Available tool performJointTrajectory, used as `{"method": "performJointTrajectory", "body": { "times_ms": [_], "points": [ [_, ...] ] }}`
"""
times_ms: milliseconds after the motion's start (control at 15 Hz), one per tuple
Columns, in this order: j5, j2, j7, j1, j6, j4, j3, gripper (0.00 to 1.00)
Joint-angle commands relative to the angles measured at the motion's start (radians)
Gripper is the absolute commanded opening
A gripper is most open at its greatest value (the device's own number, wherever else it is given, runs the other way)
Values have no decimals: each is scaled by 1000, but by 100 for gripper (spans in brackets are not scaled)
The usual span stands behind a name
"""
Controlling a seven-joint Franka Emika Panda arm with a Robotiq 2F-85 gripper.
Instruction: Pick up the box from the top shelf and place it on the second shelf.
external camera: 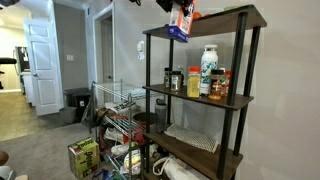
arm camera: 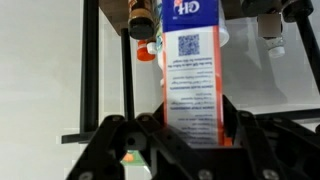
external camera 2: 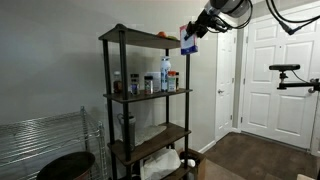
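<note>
Grey-walled room, black shelving unit (external camera 2: 107, 100): your gripper (arm camera: 190, 128) pinches the box (arm camera: 192, 75) between its fingers (arm camera: 140, 138), holding it tilted in the air just in front of the top shelf (external camera 2: 135, 35), above the second shelf (external camera 2: 150, 96) carrying jars (external camera: 194, 82).

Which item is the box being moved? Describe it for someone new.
Find the tall black-framed shelving unit with dark wooden boards. In front of its top shelf, the hand grips a small blue-and-white carton with red marks. Unlike the jars and white bottle standing on the second shelf, it's held in the air.
</note>
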Motion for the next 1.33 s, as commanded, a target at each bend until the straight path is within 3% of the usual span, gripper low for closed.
{"method": "performJointTrajectory", "body": {
  "times_ms": [0, 533, 867, 1267],
  "points": [
    [11, -49, -37, 13, 26, -79, -8, 23],
    [-25, -105, -47, 2, -2, -209, -15, 23],
    [-49, -176, -131, 11, -90, -304, -21, 23],
    [-45, -156, -69, 31, 25, -333, 17, 23]
  ]
}}
